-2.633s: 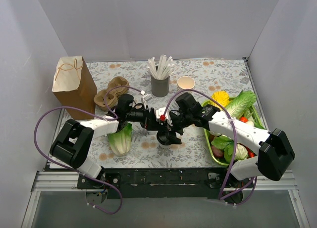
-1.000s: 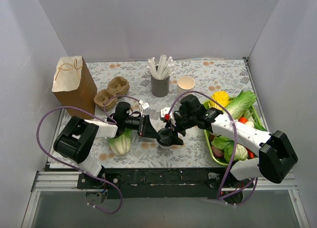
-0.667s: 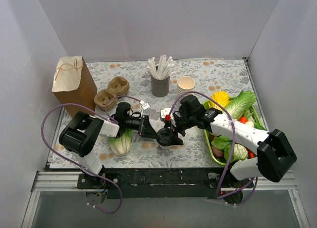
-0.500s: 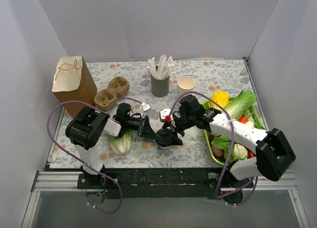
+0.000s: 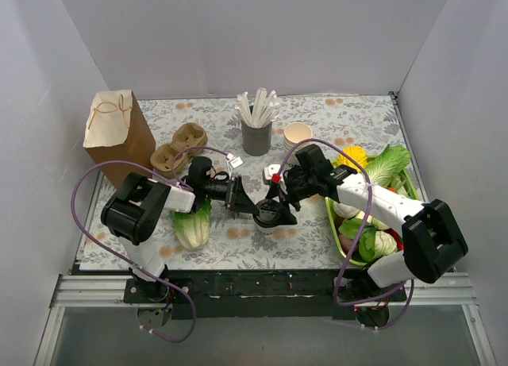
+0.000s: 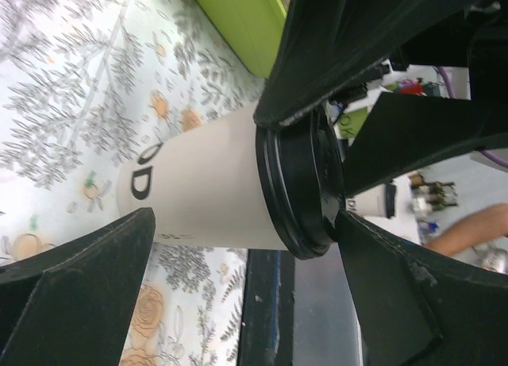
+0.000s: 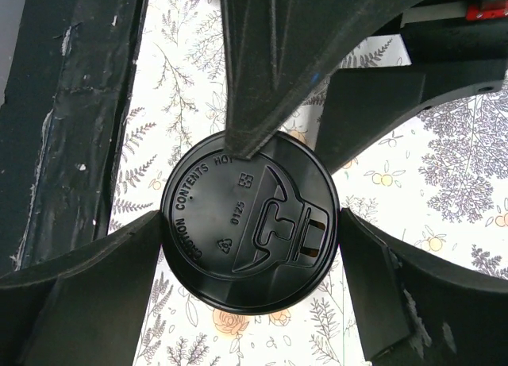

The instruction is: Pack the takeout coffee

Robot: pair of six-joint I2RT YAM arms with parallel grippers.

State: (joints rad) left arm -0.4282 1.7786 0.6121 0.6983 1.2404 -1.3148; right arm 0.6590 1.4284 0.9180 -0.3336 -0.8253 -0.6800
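Observation:
The takeout coffee (image 5: 267, 216), a cream paper cup with a black lid, stands on the flowered cloth near the table's front. My right gripper (image 5: 275, 210) comes down over it. In the right wrist view its fingers are on both sides of the lid (image 7: 250, 239), but the gripper (image 7: 252, 223) is not yet shut on it. My left gripper (image 5: 249, 205) reaches in from the left and is open. In the left wrist view one of its fingers (image 6: 87, 279) is near the cup's base, the other beside the lid, with the cup (image 6: 202, 191) lying across above them.
A brown paper bag (image 5: 119, 136) stands at the back left, with a cardboard cup carrier (image 5: 179, 146) beside it. A grey cup of white sticks (image 5: 256, 132) and stacked lidless cups (image 5: 298, 133) stand behind. The green vegetable tray (image 5: 332, 231) lies right; a leafy cabbage (image 5: 193, 227) lies left.
The right wrist has swung back and to the right while its fingers stay at the lid, closing slightly. The left arm's elbow has risen, and its open gripper has stayed beside the cup.

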